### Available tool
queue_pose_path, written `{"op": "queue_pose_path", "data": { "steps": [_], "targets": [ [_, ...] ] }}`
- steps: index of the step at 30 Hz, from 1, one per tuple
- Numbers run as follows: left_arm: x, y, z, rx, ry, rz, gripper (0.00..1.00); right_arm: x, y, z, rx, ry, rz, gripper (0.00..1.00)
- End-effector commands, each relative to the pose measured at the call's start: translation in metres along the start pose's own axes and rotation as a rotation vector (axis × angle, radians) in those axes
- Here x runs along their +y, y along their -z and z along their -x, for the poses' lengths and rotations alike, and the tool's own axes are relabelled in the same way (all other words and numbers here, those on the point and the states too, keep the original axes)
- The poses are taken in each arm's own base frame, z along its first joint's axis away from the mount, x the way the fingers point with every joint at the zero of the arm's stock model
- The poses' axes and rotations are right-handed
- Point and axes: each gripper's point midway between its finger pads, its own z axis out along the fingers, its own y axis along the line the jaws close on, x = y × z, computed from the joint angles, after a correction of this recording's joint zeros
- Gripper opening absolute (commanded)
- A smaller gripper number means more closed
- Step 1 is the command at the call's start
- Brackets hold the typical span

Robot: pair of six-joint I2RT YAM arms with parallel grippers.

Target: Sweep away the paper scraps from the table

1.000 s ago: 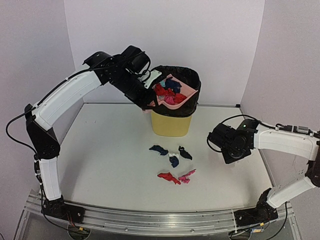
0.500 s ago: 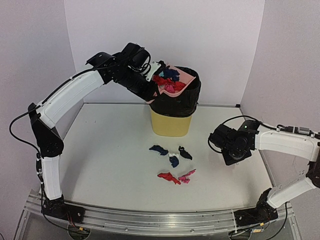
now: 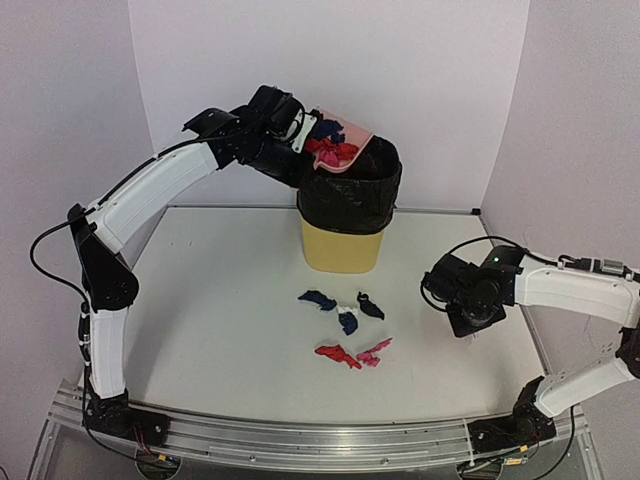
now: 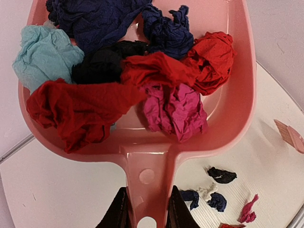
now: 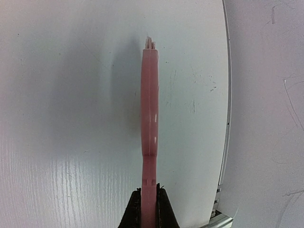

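My left gripper [image 3: 291, 131] is shut on the handle of a pink dustpan [image 3: 347, 146], held tilted above the bin's rim. In the left wrist view its fingers [image 4: 114, 213] clamp the handle, and the dustpan [image 4: 235, 104] holds several crumpled paper scraps [image 4: 156, 80] in red, pink, navy, black and light blue. Several more paper scraps [image 3: 346, 322] lie on the white table [image 3: 200, 300] in front of the bin. My right gripper [image 3: 476, 312] hovers over the table's right side. It is shut on a pink brush [image 5: 149, 118], seen edge-on in the right wrist view.
A yellow bin with a black bag liner [image 3: 342, 245] stands at the back middle of the table. White walls close in the back and both sides. A metal rail [image 3: 300, 440] runs along the front edge. The table's right edge [image 5: 227, 95] lies close to the brush.
My left arm has lifted the loaded dustpan up from the bin's mouth and swung it toward the back. The right arm has drifted slightly right and down with the brush.
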Motion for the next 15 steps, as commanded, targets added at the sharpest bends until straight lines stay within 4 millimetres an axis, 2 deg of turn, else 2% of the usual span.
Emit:
{"op": "queue_pose_path", "data": {
  "steps": [1, 6, 15],
  "targets": [
    [0.021, 0.019, 0.044, -0.162, 0.061, 0.106, 0.00, -0.002, 0.000, -0.006, 0.012, 0.007, 0.011, 0.00],
    [0.046, 0.010, 0.044, -0.178, 0.078, 0.268, 0.00, -0.001, -0.003, -0.013, 0.030, 0.006, 0.018, 0.00],
    [0.066, -0.010, 0.053, -0.209, -0.037, 0.457, 0.00, 0.001, -0.007, -0.019, 0.053, 0.010, 0.019, 0.00]
  ]
}}
